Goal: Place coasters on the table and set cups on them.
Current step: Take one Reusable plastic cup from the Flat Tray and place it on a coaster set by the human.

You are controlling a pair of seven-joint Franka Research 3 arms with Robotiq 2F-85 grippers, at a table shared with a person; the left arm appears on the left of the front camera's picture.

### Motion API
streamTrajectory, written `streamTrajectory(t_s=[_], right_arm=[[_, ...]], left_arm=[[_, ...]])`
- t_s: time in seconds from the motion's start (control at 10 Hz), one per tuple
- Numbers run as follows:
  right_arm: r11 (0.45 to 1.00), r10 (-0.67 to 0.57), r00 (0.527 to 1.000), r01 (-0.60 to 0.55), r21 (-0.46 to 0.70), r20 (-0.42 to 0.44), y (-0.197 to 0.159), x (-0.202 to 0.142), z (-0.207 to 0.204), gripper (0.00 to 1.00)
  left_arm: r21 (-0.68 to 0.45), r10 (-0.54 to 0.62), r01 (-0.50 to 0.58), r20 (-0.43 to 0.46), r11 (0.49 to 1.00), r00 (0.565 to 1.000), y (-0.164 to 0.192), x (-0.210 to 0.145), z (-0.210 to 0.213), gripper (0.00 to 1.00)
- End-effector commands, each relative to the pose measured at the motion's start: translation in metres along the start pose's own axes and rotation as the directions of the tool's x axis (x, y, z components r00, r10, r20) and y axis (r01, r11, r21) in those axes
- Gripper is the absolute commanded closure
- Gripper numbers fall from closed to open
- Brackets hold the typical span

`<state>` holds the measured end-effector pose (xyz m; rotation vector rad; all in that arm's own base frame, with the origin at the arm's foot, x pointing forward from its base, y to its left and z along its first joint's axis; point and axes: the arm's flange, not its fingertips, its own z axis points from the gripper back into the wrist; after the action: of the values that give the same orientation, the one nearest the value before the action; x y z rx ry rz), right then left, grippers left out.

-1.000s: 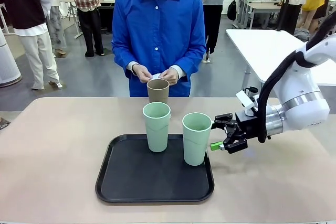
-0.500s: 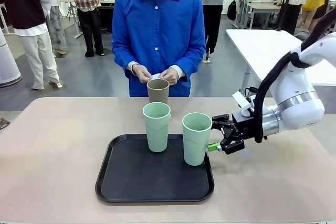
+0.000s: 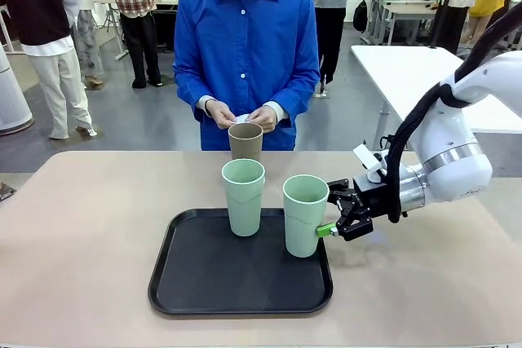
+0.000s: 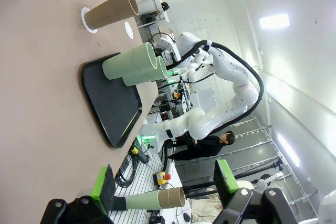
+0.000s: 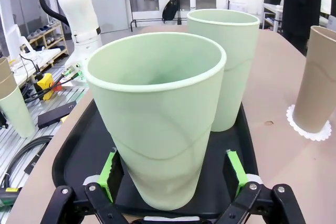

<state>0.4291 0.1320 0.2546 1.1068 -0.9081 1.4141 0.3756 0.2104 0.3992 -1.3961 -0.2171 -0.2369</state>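
The tan cup stands on a coaster; two mint cups are on the tray, with the right gripper unclenched around the right one.

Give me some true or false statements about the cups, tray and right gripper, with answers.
The tan-brown tapered tumbler stands on a white lacy paper coaster on the beige table. True.
Both pale mint green tumblers stand on that table. False: they stand on the black rectangular tray.
The right gripper is shut on the tan-brown tumbler. False: it is open, fingers either side of the nearer mint green tumbler.
The person's hands are behind the tan-brown tumbler. True.
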Motion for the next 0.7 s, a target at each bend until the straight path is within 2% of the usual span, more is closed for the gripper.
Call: streamTrajectory(t_s=[0.0, 0.6], right_arm=[[1.000, 0.023, 1.000, -0.023, -0.019, 0.013, -0.007, -0.004, -0.012, 0.00], [1.000, 0.017, 1.000, -0.018, 0.019, 0.006, -0.004, -0.002, -0.024, 0.00]], left_arm=[[-0.003, -0.007, 0.007, 0.003, 1.000, 1.000, -0.001, 0.001, 0.002, 0.00], [-0.003, -0.007, 0.007, 0.003, 1.000, 1.000, -0.001, 0.001, 0.002, 0.00]])
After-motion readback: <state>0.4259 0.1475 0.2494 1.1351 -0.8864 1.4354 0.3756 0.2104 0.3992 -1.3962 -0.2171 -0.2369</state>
